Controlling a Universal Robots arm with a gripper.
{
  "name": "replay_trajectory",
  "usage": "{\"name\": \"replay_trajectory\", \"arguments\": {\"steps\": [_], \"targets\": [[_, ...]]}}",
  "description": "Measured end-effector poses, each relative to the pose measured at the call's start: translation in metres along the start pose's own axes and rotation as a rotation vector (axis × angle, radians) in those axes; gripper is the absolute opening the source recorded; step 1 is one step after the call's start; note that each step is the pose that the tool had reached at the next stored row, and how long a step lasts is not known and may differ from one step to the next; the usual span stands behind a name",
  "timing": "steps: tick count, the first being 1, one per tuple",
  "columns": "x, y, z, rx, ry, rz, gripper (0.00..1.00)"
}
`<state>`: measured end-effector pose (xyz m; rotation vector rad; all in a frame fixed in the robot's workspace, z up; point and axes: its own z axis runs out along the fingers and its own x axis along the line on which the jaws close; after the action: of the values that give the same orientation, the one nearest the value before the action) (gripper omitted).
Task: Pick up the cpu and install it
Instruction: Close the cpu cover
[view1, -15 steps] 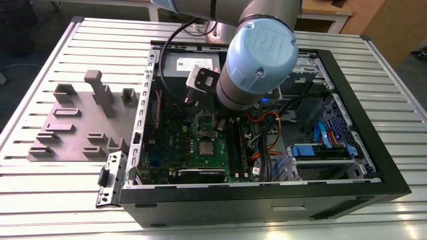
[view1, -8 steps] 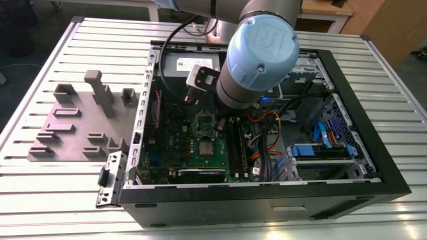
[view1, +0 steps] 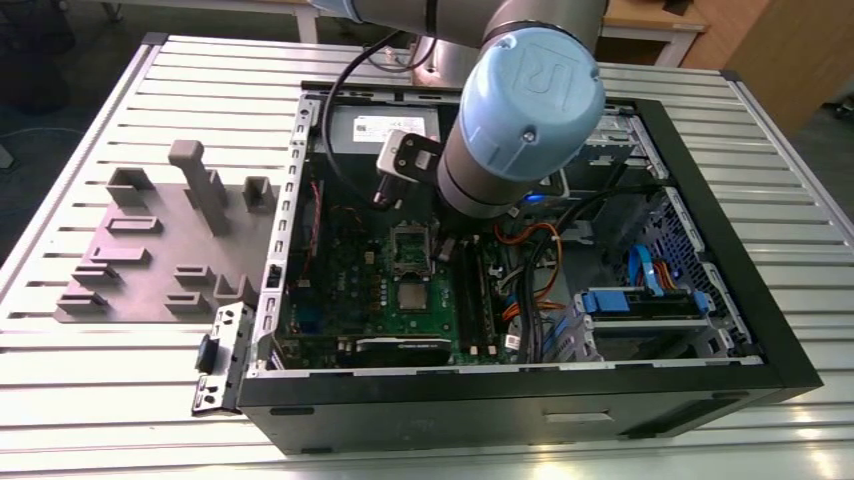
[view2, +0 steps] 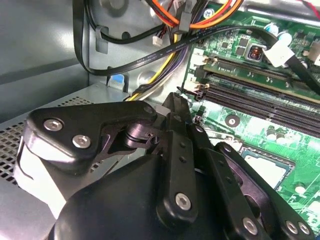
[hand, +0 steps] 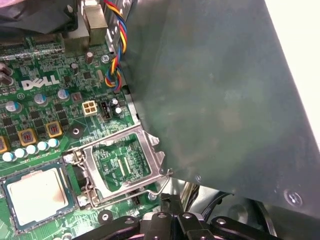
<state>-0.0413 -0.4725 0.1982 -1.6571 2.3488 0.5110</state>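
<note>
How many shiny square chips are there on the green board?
1. The cpu lies flat on the green board, right beside the open socket frame. The arm covers part of the board in the exterior view, so others could be hidden.

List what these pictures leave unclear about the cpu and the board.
- Second wrist view: the gripper hides part of the cpu.
- Exterior view: the arm covers part of the green board; the cpu is too small to judge its seating.
- First wrist view: a grey panel hides the board beyond the socket frame.
</note>
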Motion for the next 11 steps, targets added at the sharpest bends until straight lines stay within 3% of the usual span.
{"name": "replay_trajectory", "arguments": {"steps": [11], "targets": [[0.0008,-0.002,0.0034,0.0034,-0.0016,0.008,0.11]]}}
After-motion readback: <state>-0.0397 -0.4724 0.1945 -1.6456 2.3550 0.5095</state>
